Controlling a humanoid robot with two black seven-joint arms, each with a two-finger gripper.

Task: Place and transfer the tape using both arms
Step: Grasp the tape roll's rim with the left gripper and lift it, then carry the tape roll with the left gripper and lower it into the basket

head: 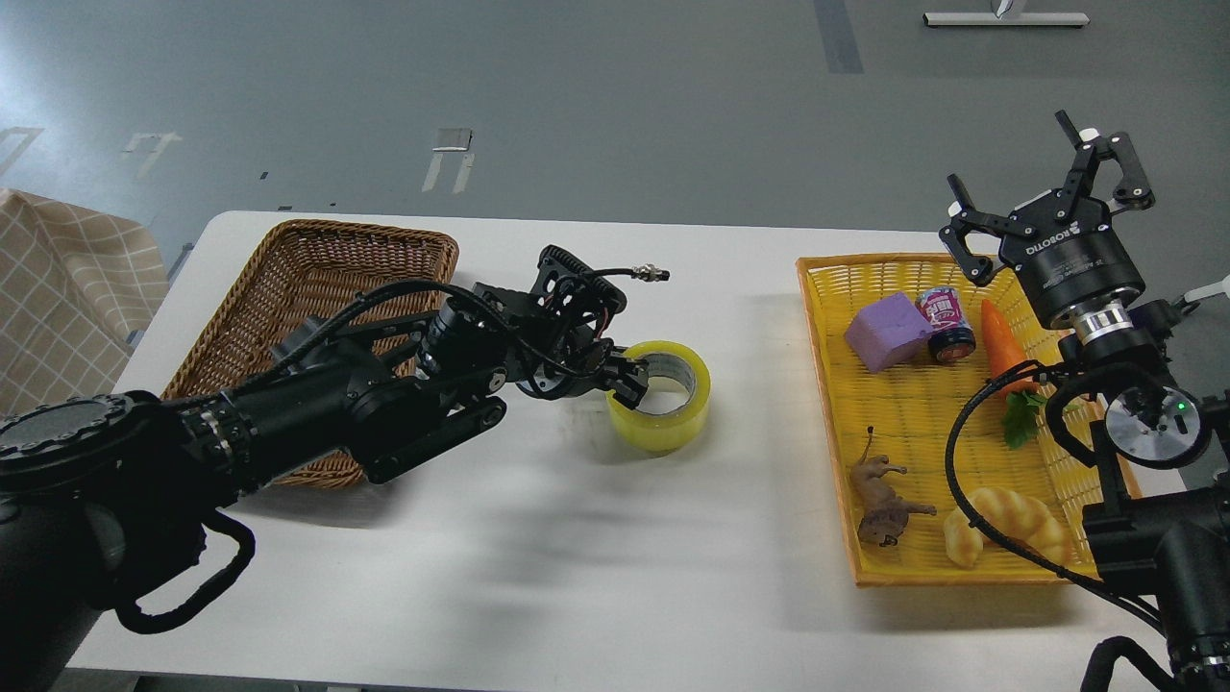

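The left gripper (629,375) is seen at the near-left rim of the tape (663,396), its fingers pinched on the roll's wall, one finger tip reaching into the grey-white core. The tape is found lying flat on the white table (577,577), roughly mid-table, between the two baskets. The left arm (384,394) is stretched in low from the left, crossing over the right edge of the brown wicker basket (317,279).

The right gripper (1052,207) is held high above the far right corner of the yellow basket (913,423), fingers spread wide, nothing between them; the ROBOTIQ marking is legible on its body. The right arm (1143,423) is seen rising along the basket's right side.

Inside the yellow basket are noted: a purple block (889,332), a small jar with a pink label (947,325) just beside it, a toy carrot (1007,351) with green leaves, a brown animal figure (886,500), and a bread toy (1009,524) at the near right corner. A checked cloth (58,288) is visible at the left edge.
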